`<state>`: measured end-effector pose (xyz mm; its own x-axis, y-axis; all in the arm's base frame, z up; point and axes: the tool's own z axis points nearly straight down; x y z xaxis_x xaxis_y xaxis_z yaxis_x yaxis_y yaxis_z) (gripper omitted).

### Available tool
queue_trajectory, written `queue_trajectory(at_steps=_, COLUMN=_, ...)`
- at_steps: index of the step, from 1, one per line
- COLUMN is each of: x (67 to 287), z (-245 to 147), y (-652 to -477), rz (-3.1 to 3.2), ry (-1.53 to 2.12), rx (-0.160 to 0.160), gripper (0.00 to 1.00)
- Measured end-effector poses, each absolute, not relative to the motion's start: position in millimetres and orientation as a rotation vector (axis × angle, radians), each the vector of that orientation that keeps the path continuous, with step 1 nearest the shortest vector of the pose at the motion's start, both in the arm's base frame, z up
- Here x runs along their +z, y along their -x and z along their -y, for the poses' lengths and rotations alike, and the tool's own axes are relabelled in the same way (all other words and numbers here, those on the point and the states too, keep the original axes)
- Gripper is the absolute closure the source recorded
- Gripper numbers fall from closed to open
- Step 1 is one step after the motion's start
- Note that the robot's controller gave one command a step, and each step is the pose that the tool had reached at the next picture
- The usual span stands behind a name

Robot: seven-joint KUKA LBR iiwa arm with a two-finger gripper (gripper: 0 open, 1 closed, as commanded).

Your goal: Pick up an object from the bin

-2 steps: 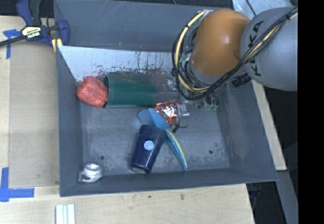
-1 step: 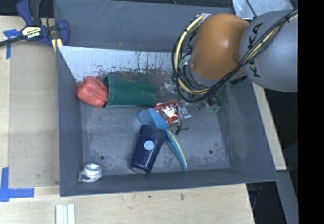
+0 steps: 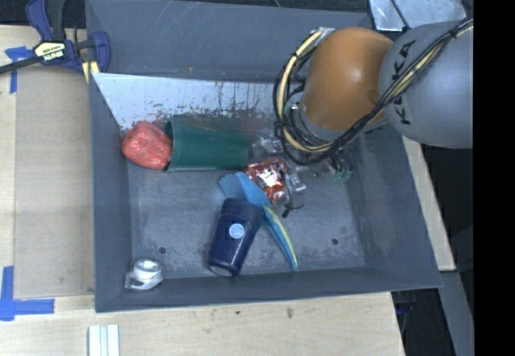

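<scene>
My gripper (image 3: 292, 175) hangs low in the middle of the bin, beneath the arm's orange cover. Right against its left side lies a crumpled red and silver wrapper (image 3: 268, 177); whether it is gripped is hidden from me. Just below the wrapper a light blue flat piece (image 3: 244, 188) runs into a curved blue and yellow strip (image 3: 282, 240). A dark navy bottle (image 3: 234, 235) lies tilted across the blue piece, its round white label facing up. A dark green cylinder (image 3: 211, 148) lies on its side to the left of the gripper.
A red lumpy ball (image 3: 147, 145) rests against the green cylinder's left end, near the back left wall. A small silver ring-shaped thing (image 3: 146, 272) sits in the front left corner. The arm comes in over the bin's right wall.
</scene>
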<state>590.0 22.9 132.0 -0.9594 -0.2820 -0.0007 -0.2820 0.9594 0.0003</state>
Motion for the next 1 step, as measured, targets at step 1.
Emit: queue_trajectory(at_steps=1, x=122.4, z=-21.9, y=-589.1, rz=-3.111, ry=0.436, rx=0.001, gripper=0.00)
